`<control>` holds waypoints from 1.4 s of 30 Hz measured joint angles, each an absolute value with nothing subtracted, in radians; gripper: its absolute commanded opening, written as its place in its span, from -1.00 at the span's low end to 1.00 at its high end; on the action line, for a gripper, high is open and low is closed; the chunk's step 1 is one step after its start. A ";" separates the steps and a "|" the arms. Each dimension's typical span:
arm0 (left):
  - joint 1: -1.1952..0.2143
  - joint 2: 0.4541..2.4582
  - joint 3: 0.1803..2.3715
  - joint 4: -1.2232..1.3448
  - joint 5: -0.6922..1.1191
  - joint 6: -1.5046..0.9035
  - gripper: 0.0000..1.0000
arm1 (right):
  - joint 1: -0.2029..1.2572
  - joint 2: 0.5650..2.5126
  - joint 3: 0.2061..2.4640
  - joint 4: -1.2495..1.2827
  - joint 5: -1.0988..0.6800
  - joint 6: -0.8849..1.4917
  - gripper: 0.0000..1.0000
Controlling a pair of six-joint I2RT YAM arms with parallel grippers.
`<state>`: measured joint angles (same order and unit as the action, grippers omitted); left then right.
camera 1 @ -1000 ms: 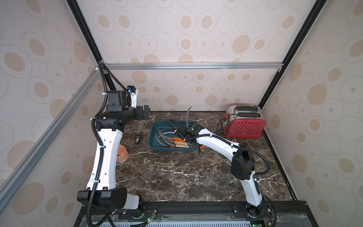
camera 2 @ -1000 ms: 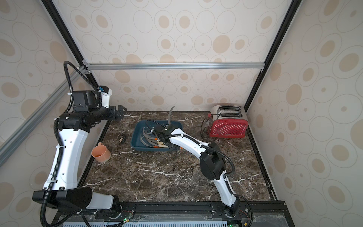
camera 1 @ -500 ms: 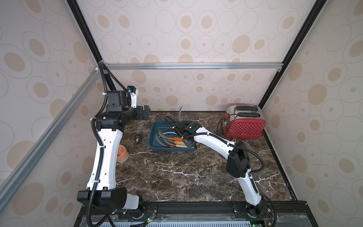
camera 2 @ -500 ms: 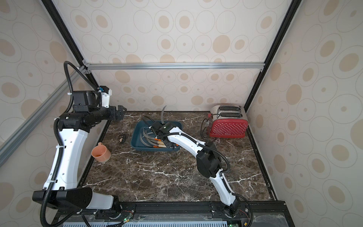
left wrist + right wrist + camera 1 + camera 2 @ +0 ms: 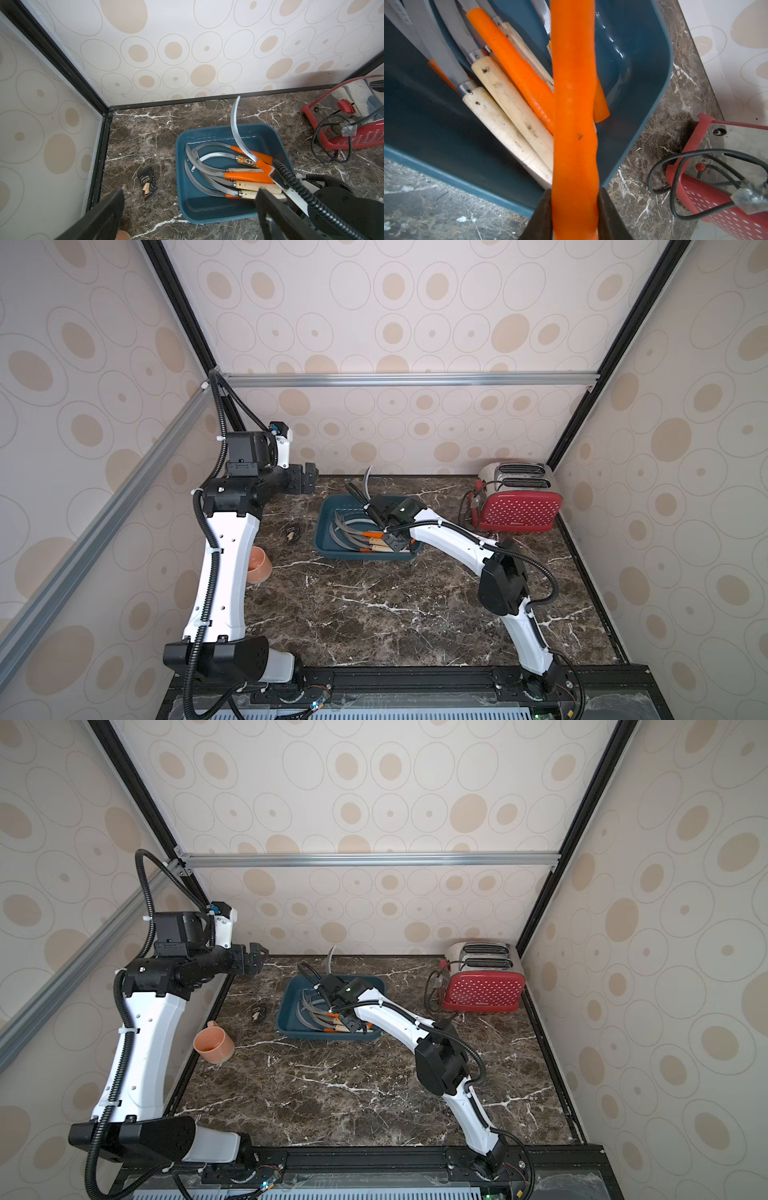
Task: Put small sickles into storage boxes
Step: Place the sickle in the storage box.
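Marble top: one tray, about seven sickles, one held sickle.

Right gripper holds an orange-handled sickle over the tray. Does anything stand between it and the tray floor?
Only the other sickles lying in the teal tray: their handles are piled under the orange-handled sickle clamped in the right gripper. Nothing else visible blocks it, and bare tray floor shows beside the pile.

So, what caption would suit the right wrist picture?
Right gripper clamped on an orange-handled sickle above the blue tray of stored sickles.
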<state>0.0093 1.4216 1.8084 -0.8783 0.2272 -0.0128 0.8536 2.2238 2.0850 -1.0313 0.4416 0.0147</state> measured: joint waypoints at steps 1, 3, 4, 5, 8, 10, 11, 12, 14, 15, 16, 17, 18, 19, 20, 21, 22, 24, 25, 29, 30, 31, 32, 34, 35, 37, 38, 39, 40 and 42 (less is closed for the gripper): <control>0.009 1.421 1.808 -0.878 0.228 -0.013 0.98 | 0.853 2.224 2.085 -1.027 0.435 0.002 -0.83; 0.009 1.421 1.807 -0.878 0.229 -0.013 0.98 | 0.852 2.224 2.085 -1.017 0.419 -0.025 -0.81; 0.009 1.420 1.806 -0.878 0.230 -0.013 0.98 | 0.852 2.224 2.085 -1.013 0.414 -0.037 -0.80; 0.009 1.419 1.804 -0.878 0.230 -0.013 0.98 | 0.851 2.224 2.085 -1.007 0.405 -0.053 -0.80; 0.009 1.418 1.801 -0.878 0.230 -0.013 0.98 | 0.851 2.230 2.086 -0.994 0.389 -0.096 -0.78; 0.009 1.418 1.801 -0.878 0.230 -0.013 0.98 | 0.851 2.248 2.101 -0.993 0.377 -0.121 -0.77; 0.009 1.418 1.801 -0.878 0.231 -0.013 0.98 | 0.851 2.260 2.113 -0.994 0.371 -0.130 -0.77; 0.009 1.417 1.800 -0.877 0.231 -0.013 0.98 | 0.851 2.272 2.123 -0.993 0.366 -0.140 -0.76; 0.009 1.417 1.798 -0.877 0.233 -0.013 0.98 | 0.851 2.289 2.130 -0.991 0.358 -0.153 -0.76; 0.009 1.417 1.797 -0.877 0.234 -0.013 0.98 | 0.851 2.295 2.130 -0.991 0.354 -0.162 -0.76; 0.009 1.417 1.795 -0.876 0.235 -0.013 0.98 | 0.851 2.299 2.130 -0.991 0.351 -0.168 -0.76; 0.009 1.417 1.793 -0.876 0.237 -0.013 0.99 | 0.851 2.301 2.130 -0.990 0.349 -0.174 -0.76; 0.009 1.417 1.791 -0.877 0.237 -0.013 0.98 | 0.851 2.304 2.130 -0.990 0.346 -0.181 -0.76; 0.009 1.417 1.789 -0.876 0.237 -0.013 0.98 | 0.851 2.304 2.130 -0.989 0.344 -0.186 -0.75; 0.009 1.417 1.789 -0.877 0.238 -0.014 0.98 | 0.851 2.305 2.130 -0.988 0.342 -0.193 -0.75; 0.009 1.417 1.788 -0.877 0.239 -0.014 0.98 | 0.851 2.305 2.131 -0.986 0.339 -0.198 -0.74; 0.009 1.417 1.788 -0.876 0.239 -0.014 0.98 | 0.851 2.305 2.132 -0.986 0.336 -0.204 -0.73; 0.009 1.416 1.788 -0.877 0.241 -0.014 0.98 | 0.851 2.307 2.139 -0.986 0.329 -0.216 -0.72; 0.009 1.416 1.788 -0.877 0.241 -0.014 0.98 | 0.851 2.308 2.145 -0.986 0.327 -0.224 -0.72; 0.009 1.409 1.788 -0.877 0.240 -0.014 0.98 | 0.851 2.320 2.166 -0.985 0.326 -0.252 -0.72; 0.009 1.407 1.788 -0.877 0.240 -0.014 0.98 | 0.851 2.322 2.169 -0.985 0.326 -0.258 -0.72; 0.009 1.403 1.788 -0.877 0.240 -0.014 0.98 | 0.851 2.326 2.171 -0.986 0.327 -0.268 -0.72; 0.009 1.401 1.788 -0.877 0.240 -0.014 0.98 | 0.851 2.327 2.171 -0.986 0.327 -0.278 -0.71; 0.009 1.396 1.788 -0.877 0.241 -0.014 0.98 | 0.851 2.329 2.171 -0.987 0.328 -0.294 -0.67; 0.009 1.394 1.788 -0.877 0.241 -0.014 0.98 | 0.851 2.329 2.171 -0.987 0.328 -0.300 -0.65; 0.009 1.394 1.788 -0.877 0.241 -0.014 0.98 | 0.851 2.329 2.171 -0.987 0.327 -0.310 -0.63; 0.009 1.394 1.788 -0.877 0.242 -0.014 0.98 | 0.851 2.329 2.171 -0.987 0.325 -0.316 -0.63; 0.009 1.394 1.788 -0.877 0.242 -0.014 0.99 | 0.851 2.329 2.171 -0.989 0.324 -0.321 -0.63; 0.009 1.394 1.788 -0.877 0.243 -0.014 0.98 | 0.851 2.329 2.171 -0.991 0.321 -0.325 -0.63; 0.009 1.394 1.788 -0.877 0.245 -0.014 0.98 | 0.851 2.329 2.171 -0.996 0.316 -0.332 -0.63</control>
